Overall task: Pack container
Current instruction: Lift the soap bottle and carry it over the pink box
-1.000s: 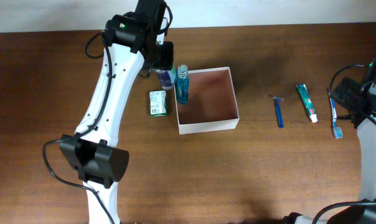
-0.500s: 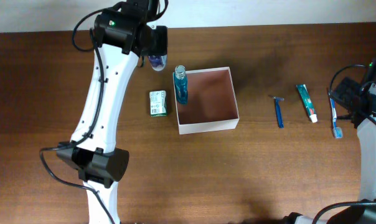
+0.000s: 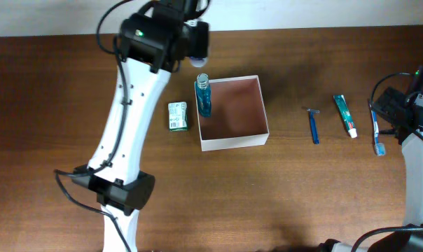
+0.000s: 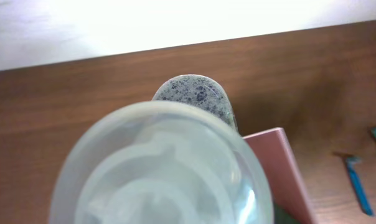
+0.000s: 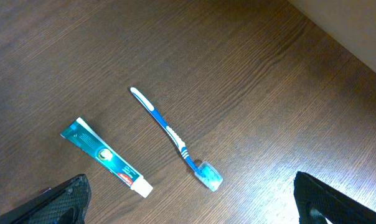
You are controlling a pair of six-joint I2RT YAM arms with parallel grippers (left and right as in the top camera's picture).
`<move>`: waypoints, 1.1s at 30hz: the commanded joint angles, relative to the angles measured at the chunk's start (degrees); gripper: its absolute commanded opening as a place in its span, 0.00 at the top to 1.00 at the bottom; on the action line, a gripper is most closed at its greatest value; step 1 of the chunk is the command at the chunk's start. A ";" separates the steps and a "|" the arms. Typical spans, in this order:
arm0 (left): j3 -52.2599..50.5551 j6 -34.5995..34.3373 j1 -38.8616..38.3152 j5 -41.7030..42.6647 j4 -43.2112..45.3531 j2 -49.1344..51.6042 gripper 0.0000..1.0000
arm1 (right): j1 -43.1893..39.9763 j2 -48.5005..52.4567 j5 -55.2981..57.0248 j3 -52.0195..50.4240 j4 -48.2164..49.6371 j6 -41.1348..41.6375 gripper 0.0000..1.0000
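The container (image 3: 234,141) is a square white box with a reddish-brown inside, at the table's middle; its corner shows in the left wrist view (image 4: 281,165). A blue bottle (image 3: 204,96) stands upright at its left wall; I cannot tell which side. My left gripper (image 3: 198,50) is shut on a small bottle with a clear cap (image 3: 201,61), held above the table behind the container's back left corner. The cap (image 4: 163,168) covers the lower left and middle of the left wrist view. My right gripper (image 5: 188,202) is open and empty above the toothbrush (image 5: 175,140) and toothpaste tube (image 5: 107,158).
A small green packet (image 3: 177,116) lies left of the container. A blue razor (image 3: 313,126), the toothpaste (image 3: 345,115) and the toothbrush (image 3: 377,131) lie in a row at the right. The right arm (image 3: 414,105) stands at the right edge.
My left gripper lifted the small bottle from beside the blue bottle, swung it left and back, then right. It is now behind the container's back left corner. The right arm has not moved.
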 commanded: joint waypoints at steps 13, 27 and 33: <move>2.12 -4.50 -10.69 -0.85 2.23 -0.59 0.82 | -0.15 0.11 1.14 0.50 0.15 -0.37 0.02; 1.57 -14.38 -10.73 -1.68 -1.42 6.97 0.82 | -0.15 0.11 1.14 0.50 0.17 -0.37 0.01; 1.57 -16.04 -10.60 -5.16 -2.73 11.04 0.82 | -0.15 0.11 1.14 0.50 0.15 -0.37 0.02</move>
